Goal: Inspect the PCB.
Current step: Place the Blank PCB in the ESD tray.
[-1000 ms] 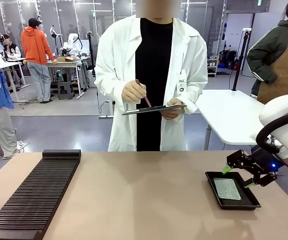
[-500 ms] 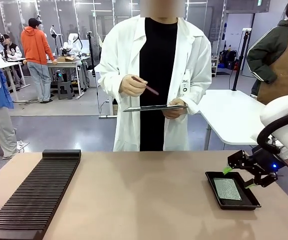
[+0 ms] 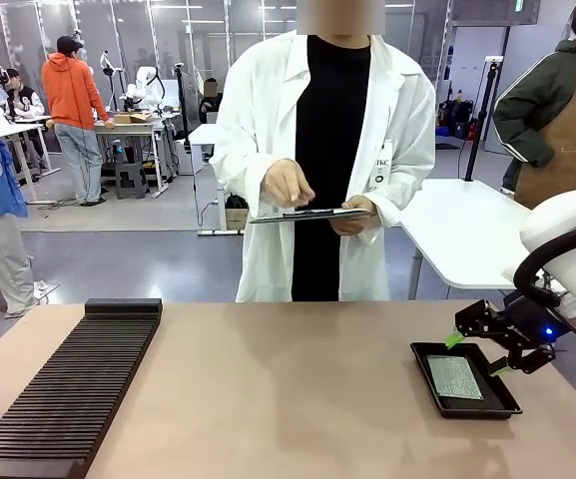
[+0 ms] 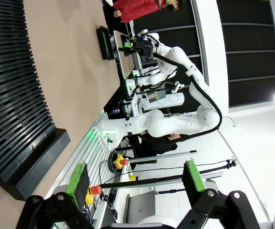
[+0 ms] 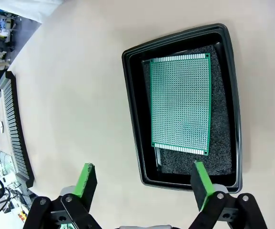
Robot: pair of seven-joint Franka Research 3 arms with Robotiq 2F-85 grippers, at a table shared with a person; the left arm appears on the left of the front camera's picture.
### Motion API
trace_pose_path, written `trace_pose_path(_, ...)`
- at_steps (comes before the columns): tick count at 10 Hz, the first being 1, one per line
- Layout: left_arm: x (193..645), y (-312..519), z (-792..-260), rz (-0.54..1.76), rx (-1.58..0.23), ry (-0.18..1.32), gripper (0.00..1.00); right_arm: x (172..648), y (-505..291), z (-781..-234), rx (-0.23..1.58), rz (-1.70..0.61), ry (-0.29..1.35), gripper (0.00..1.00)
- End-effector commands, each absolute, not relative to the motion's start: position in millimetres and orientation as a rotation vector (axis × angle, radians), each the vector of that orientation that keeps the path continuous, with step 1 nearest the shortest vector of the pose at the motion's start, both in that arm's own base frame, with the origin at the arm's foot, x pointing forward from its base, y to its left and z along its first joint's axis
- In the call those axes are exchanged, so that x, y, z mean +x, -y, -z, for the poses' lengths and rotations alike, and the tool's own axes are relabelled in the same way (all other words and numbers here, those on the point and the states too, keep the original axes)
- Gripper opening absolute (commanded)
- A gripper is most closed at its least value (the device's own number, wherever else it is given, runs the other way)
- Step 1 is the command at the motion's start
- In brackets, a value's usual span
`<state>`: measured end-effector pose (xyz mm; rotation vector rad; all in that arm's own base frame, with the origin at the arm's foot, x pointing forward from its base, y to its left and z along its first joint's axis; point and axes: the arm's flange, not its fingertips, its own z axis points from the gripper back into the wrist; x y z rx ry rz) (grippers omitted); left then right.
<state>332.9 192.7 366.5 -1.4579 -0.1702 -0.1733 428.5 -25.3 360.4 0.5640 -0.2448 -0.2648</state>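
Note:
The PCB [image 3: 454, 377] [image 5: 181, 104], a green perforated board, lies flat on dark foam in a shallow black tray [image 3: 424, 351] [image 5: 132, 109] at the table's right. My right gripper [image 3: 477, 353] [image 5: 143, 182] hovers open just above the tray's far right edge, nothing between its green pads. In the left wrist view my left gripper [image 4: 135, 180] stands open, empty, aimed off past the table's edge. Across the table a person in a white coat holds a clipboard [image 3: 309, 215], one hand above it.
A long black slotted rack [image 3: 73, 384] [image 4: 13, 95] runs along the table's left side. The bare tan tabletop [image 3: 288, 399] stretches between rack and tray. Other people and white tables stand behind the person.
The person has shifted to the right and moved the hand over the clipboard; the pen no longer shows. My right gripper and the PCB have stayed put.

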Motion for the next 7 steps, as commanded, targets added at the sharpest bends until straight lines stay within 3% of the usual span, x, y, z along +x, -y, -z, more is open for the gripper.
trace_pose_path(1, 331, -192, -369, 0.171, -1.446, 0.165, 1.00, 431, 24, -358, 0.568, 0.257, 0.249, 1.00)
trace_pose_path(3, 331, -192, -369, 0.171, -1.446, 0.165, 1.00, 428, 25, -360, 0.564, 0.265, 0.245, 1.00)
trace_pose_path(5, 331, -192, -369, 0.171, -1.446, 0.165, 1.00, 408, 39, -419, 0.697, 0.255, 0.150, 1.00)
trace_pose_path(7, 331, -192, -369, 0.171, -1.446, 0.165, 1.00, 386, 59, -434, 0.895, 0.217, 0.044, 1.00)
